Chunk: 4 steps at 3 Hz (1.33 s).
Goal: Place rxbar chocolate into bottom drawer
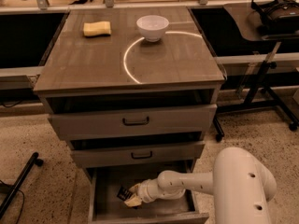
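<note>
The bottom drawer (pixel 140 212) is pulled open below the two upper drawers. My gripper (pixel 132 195) reaches into it from the right, low over the drawer floor near the middle left. Its pale fingers (pixel 132 201) are opening around the rxbar chocolate (pixel 123 192), a small dark wrapper that sticks out to the left of the fingertips. I cannot tell whether the bar touches the drawer floor.
The middle drawer (pixel 140 155) and top drawer (pixel 135 121) stand slightly pulled out above. A yellow sponge (pixel 97 28) and a white bowl (pixel 152 27) sit on the cabinet top. A black stand leg (pixel 18 183) lies at the left, a wheeled table base (pixel 275 101) at the right.
</note>
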Tool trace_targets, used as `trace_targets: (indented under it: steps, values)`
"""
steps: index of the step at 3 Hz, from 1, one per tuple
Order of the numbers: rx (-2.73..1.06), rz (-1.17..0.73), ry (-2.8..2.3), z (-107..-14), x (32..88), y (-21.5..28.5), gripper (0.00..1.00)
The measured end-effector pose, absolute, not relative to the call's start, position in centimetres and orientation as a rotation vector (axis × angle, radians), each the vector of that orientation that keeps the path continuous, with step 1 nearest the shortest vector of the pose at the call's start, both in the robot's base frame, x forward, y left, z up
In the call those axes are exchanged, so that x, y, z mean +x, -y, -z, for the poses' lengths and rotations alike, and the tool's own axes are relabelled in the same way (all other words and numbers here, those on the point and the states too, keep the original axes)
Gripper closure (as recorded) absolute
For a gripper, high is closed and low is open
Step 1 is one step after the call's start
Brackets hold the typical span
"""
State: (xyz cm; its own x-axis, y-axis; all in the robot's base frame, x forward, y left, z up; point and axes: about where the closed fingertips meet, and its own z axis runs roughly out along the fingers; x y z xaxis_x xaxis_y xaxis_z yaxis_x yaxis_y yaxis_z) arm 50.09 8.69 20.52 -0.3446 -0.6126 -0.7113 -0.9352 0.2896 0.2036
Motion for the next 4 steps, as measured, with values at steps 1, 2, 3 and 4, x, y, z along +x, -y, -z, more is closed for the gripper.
trace_targets:
  steps: [1, 2, 3, 4]
  values:
    - [-1.363, -0.859, -2.070, -18.7, 50.4, -9.8, 0.26]
    - [-1.330, -0.912, -2.084, -16.9, 50.8, -10.6, 0.00]
    - [-1.272, -0.919, -2.094, -17.0, 51.4, -8.9, 0.00]
    - [-1.237, -0.892, -2.087, -19.2, 52.1, -5.6, 0.00]
